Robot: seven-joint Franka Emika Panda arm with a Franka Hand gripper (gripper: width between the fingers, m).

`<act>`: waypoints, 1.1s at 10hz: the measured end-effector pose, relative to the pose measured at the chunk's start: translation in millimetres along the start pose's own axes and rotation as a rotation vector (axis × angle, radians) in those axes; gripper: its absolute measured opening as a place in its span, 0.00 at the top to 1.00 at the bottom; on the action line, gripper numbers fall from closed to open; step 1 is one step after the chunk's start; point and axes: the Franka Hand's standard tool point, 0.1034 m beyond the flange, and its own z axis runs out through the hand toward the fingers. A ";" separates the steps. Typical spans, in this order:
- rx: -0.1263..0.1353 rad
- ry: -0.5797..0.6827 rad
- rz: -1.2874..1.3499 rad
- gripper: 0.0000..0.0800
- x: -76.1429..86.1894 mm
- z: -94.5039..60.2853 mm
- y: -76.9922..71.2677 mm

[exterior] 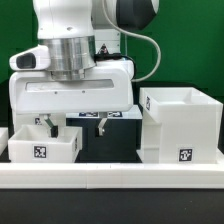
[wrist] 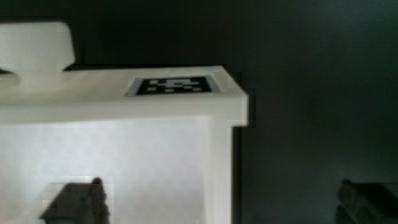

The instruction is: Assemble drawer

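A small white open-topped drawer box (exterior: 40, 146) with a marker tag on its front stands at the exterior view's left. A larger white drawer housing (exterior: 180, 125) stands at the exterior view's right, also tagged. My gripper (exterior: 72, 124) hangs open just above the small box. One finger (exterior: 45, 122) is over the box's inside and the other (exterior: 100, 125) is outside, beyond its side wall. In the wrist view the small box (wrist: 125, 130) shows a tag on its rim. My gripper (wrist: 224, 205) is open and holds nothing, with one finger (wrist: 75, 203) over the white part.
A long white bar (exterior: 110, 172) runs along the table's front edge below both boxes. A green wall is behind. A dark strip of table (exterior: 110, 145) separates the two boxes.
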 end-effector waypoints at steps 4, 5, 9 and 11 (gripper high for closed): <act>-0.027 0.016 -0.007 0.19 -13.9 24.5 2.9; -0.030 0.019 -0.010 0.19 -14.8 26.7 3.0; -0.033 0.014 -0.010 0.23 -18.8 28.7 5.9; -0.033 0.015 -0.011 0.45 -18.2 28.4 5.3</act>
